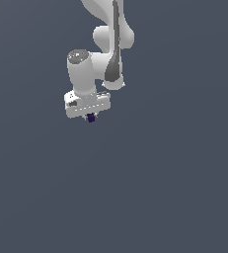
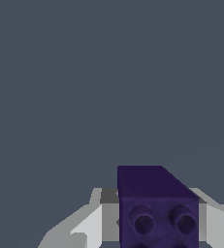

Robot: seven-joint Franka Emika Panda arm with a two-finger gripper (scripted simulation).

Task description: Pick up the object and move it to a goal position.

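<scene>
The object is a tiny dark purple-blue block poking out just under the white hand of the arm, upper middle of the exterior view. My gripper is shut on it, and its fingers are mostly hidden behind the hand there. In the wrist view the object fills the space between the two pale fingers, with round studs showing on its near face. The gripper holds it against a plain grey background.
A flat, uniform grey surface fills both views. The white arm links rise above the hand toward the top of the exterior view. No goal marker shows.
</scene>
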